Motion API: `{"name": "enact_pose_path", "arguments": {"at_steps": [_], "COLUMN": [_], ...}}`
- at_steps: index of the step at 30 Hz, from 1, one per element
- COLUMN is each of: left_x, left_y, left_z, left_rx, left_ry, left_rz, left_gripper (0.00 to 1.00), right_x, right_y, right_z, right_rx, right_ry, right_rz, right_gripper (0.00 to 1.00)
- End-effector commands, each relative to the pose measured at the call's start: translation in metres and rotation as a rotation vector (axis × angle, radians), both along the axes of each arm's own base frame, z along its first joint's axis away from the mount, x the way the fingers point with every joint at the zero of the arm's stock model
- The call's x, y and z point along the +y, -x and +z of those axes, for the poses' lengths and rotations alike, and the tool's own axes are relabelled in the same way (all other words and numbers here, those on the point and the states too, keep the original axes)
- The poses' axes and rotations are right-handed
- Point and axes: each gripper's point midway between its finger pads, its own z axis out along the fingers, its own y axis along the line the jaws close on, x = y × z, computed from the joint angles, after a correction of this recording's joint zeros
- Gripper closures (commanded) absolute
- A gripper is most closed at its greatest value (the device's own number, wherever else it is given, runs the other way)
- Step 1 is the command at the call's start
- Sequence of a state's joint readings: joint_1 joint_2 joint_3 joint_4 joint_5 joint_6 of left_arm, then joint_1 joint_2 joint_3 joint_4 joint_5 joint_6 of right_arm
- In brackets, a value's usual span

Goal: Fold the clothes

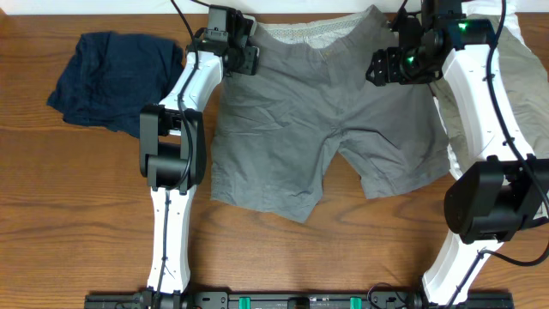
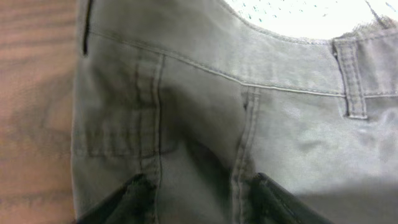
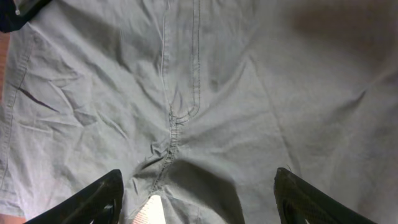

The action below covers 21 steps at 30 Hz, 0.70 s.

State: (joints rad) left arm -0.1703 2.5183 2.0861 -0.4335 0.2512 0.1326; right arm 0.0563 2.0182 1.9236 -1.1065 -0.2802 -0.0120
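Mid-grey shorts (image 1: 317,112) lie flat on the table, with the paler inner waistband (image 1: 309,34) at the far side and two legs toward the front. My left gripper (image 1: 247,58) is open over the shorts' upper left corner. In the left wrist view its fingers (image 2: 202,202) straddle the cloth (image 2: 199,106) below the waistband seam and a belt loop (image 2: 351,81). My right gripper (image 1: 388,69) hovers over the upper right part. In the right wrist view it is wide open (image 3: 199,199) above the fly seam and crotch (image 3: 180,112), holding nothing.
A crumpled navy garment (image 1: 111,77) lies at the far left of the wooden table (image 1: 69,215). A pale beige garment (image 1: 527,69) lies at the right edge, partly under my right arm. Table wood shows left of the shorts (image 2: 31,93).
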Motion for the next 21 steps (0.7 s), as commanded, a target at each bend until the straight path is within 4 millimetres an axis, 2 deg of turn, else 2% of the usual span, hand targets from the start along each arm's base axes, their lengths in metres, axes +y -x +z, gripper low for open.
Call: {"name": "enact_pose_path", "arguments": {"at_steps": [1,8,11,15,21], "left_x": [0.015,0.053,0.073,0.099,0.126], "left_y": [-0.002,0.02,0.035,0.058,0.097], "left_z": [-0.008,-0.022,-0.014,0.016,0.082], "left_rx": [0.02,0.16,0.229,0.305,0.354], "left_ry": [-0.052,-0.1,-0.095,-0.057,-0.052], "left_rz": [0.051,0.246,0.349,0.482,0.551], "left_gripper": [0.62,0.94,0.94,0.94,0.94], "right_x": [0.01,0.016,0.017,0.014,0.017], "right_y": [0.0,0.001,0.001,-0.001,-0.001], "right_z": [0.012,0.012,0.011,0.007,-0.013], "right_rx": [-0.029,-0.029,-0.025,-0.015,0.031], "right_ry": [-0.004,-0.005,-0.009,0.004,0.004], "right_rz": [0.026,0.038,0.025,-0.016,-0.021], "right_gripper": [0.25,0.24,0.25,0.25,0.25]}}
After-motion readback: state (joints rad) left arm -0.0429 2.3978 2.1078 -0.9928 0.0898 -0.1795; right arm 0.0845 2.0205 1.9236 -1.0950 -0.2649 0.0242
